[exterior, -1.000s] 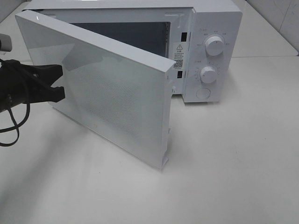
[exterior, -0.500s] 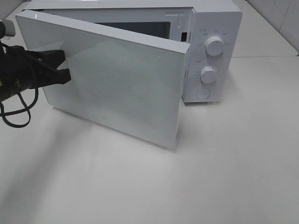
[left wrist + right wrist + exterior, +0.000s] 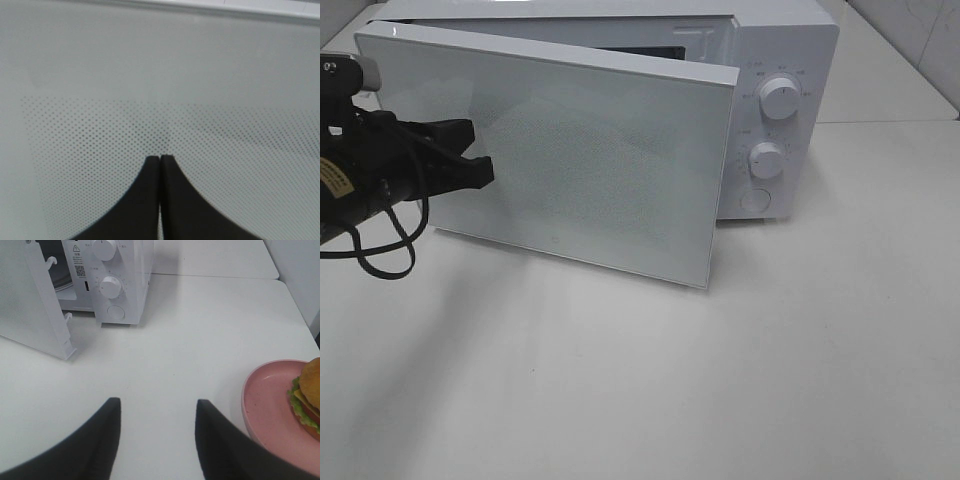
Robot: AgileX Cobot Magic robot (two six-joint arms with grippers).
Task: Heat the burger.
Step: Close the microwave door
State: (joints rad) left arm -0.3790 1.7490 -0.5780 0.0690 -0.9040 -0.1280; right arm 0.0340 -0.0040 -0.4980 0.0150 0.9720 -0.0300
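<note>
black left pincer (image 3: 480, 155) against microwave door (image 3: 590, 160)

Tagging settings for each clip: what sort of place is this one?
Probably a mock kitchen counter in a lab: a white microwave with two round dials, a bare white tabletop, and a burger on a round pink plate.

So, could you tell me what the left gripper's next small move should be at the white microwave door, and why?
Probably keep pushing the white microwave door closed. The shut left gripper has its tips against the door's front, and the small tan-bun burger sits outside on the round pink plate on the table, beside the open, empty right gripper.
</note>
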